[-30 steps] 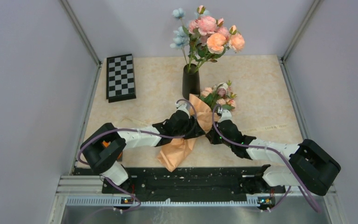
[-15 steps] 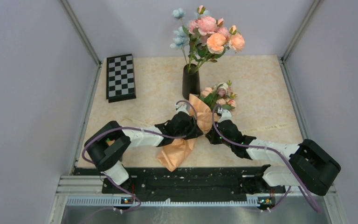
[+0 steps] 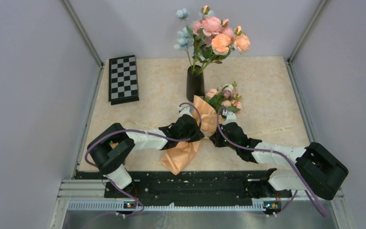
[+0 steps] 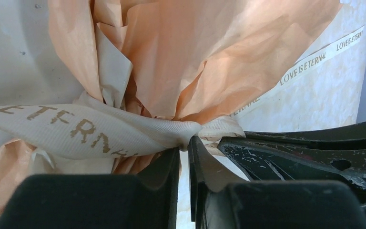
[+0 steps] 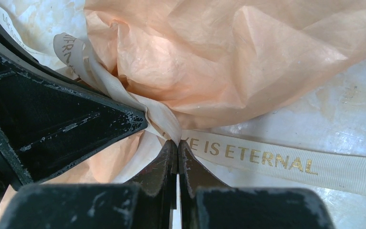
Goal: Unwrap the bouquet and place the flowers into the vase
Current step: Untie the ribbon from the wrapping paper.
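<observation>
Top external view: the bouquet (image 3: 204,119) lies flat on the table (image 3: 267,86), near the middle and just in front of the vase (image 3: 195,86). Its long axis runs on a diagonal. The flowers (image 3: 224,98) point to the far right, and the tail of the peach paper (image 3: 177,160) points to the near left, toward my left base. The flower heads lie just right of the vase's foot; I cannot tell whether they touch it. The vase stands upright and holds a taller bunch (image 3: 214,36) of pink, orange and pale-blue blooms. A chequered board (image 3: 123,78) lies well apart at the far left.

I reach the bouquet's waist from both sides, one arm on each flank of the paper.

Left wrist view: my left pincer (image 4: 185,145) has its jaws drawn almost together, with only a thin slit between them. The tips nip the cream ribbon (image 4: 90,131) at the point where it cinches the gathered paper.

Right wrist view: my right pincer (image 5: 177,145) is closed tight on the same ribbon, right at the start of its gold lettering. From my tips the loose end runs off to the right, flat on the table. My other arm's black finger sits just to the left, close against the paper.
</observation>
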Motion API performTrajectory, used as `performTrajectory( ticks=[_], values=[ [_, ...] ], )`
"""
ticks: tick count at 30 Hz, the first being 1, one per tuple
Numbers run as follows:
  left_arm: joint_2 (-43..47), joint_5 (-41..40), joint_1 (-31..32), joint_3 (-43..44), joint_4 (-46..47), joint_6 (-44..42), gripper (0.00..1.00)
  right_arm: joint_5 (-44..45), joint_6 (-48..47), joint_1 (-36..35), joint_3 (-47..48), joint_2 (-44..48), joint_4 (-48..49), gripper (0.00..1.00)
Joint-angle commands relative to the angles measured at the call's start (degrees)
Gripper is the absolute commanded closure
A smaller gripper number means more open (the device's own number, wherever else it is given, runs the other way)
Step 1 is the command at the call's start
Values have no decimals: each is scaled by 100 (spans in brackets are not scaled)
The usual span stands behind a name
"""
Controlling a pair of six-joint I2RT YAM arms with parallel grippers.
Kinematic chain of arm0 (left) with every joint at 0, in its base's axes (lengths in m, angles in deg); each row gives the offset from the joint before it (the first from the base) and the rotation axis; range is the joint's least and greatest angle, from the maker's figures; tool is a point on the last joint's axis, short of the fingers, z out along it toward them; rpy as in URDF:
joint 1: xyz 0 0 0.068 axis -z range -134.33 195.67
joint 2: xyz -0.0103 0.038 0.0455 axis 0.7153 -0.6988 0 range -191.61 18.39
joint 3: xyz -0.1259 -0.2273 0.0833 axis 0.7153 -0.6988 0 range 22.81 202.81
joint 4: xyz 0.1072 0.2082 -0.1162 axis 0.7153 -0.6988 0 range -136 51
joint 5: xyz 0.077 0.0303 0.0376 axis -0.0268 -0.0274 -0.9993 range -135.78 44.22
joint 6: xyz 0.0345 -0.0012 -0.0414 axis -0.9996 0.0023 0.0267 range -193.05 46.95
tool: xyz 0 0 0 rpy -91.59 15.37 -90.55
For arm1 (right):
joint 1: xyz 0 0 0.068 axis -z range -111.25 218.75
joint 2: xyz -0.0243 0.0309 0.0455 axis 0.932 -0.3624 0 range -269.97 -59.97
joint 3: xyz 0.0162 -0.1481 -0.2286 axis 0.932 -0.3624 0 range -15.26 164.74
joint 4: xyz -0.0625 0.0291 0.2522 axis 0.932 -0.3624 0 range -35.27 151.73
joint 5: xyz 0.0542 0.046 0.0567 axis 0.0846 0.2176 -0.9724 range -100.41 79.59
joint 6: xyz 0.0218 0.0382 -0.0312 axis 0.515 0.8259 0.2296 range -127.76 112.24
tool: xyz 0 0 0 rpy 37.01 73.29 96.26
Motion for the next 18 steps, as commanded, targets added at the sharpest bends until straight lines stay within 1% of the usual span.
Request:
performTrajectory(
  ticks=[1,4,7,18],
  values=[
    [12,-183,-20,52,252,-57,87,-36,0,54,-21,31,266,100],
    [70,-147,-20,18,267,-37,95,-18,11,52,-47,34,255,100],
    [189,-64,-20,-40,289,-10,99,22,40,53,-57,49,239,100],
    [894,125,-45,-257,-12,-30,100,474,305,59,-32,-23,-84,100]
  ],
)
